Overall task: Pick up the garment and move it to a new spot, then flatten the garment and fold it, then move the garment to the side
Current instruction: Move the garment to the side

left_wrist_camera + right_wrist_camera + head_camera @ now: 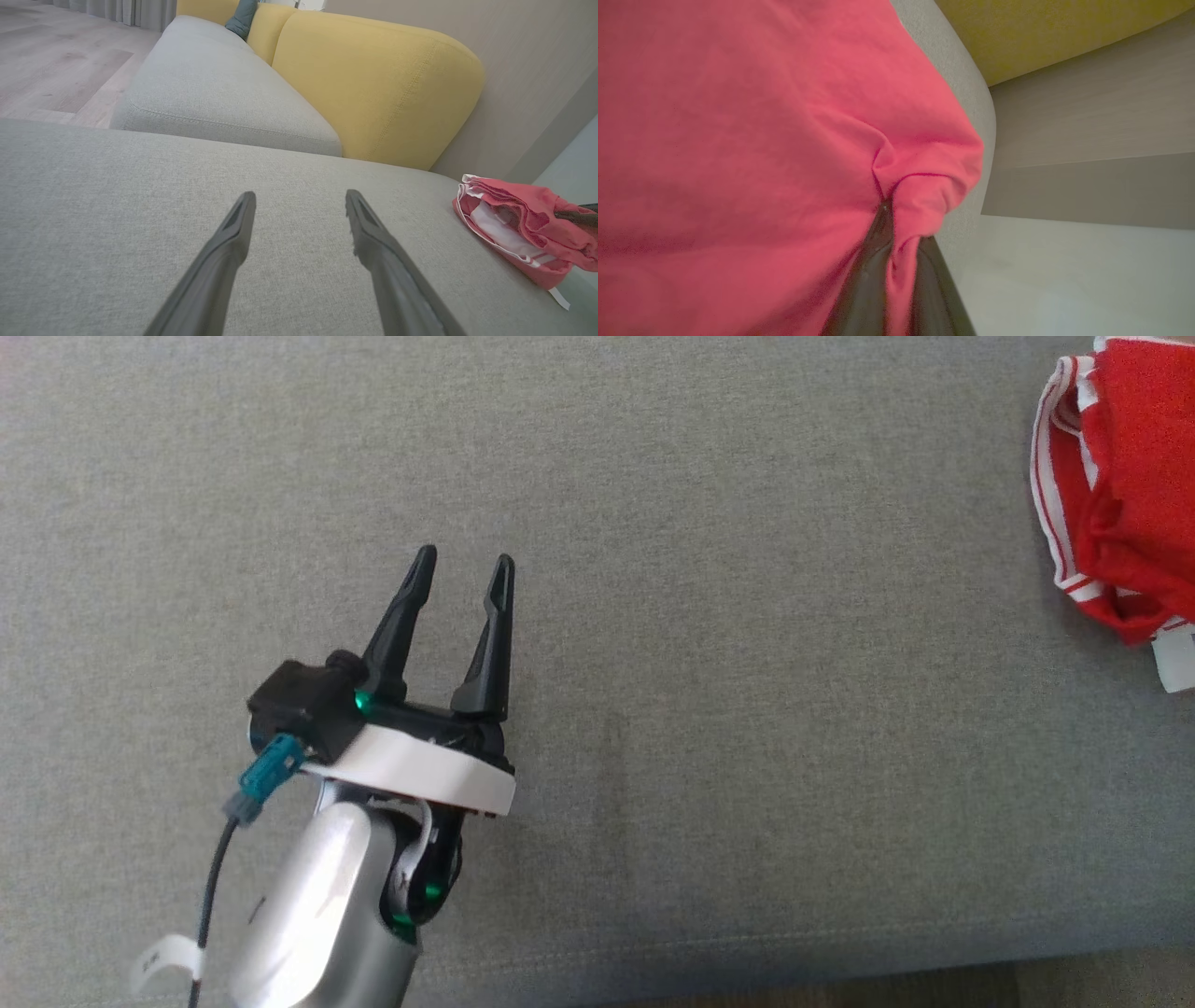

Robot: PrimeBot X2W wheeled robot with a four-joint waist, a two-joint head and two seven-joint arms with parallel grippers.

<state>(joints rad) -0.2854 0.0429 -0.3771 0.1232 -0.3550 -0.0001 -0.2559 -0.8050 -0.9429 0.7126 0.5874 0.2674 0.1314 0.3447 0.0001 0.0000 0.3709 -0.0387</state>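
The garment [1125,485] is red with white stripes and lies folded in a bundle at the far right of the grey cushion [653,616]. The left wrist view has the garment [523,233] at the right near the cushion's edge. My left gripper [464,571] hovers open over bare cushion, well left of the garment, with nothing between its fingers [233,238]. My right gripper [889,207] is shut on a fold of the garment [738,163], and the red cloth is pinched between its dark fingers [868,275]. A dark tip of that gripper [579,215] pokes into the bundle.
A second grey seat cushion [210,93] and yellow backrests [373,84] lie beyond the one I work on. Wooden floor [56,60] is at the left. A beige wall [1087,126] runs close behind the garment's side. The cushion's front edge [747,980] is near.
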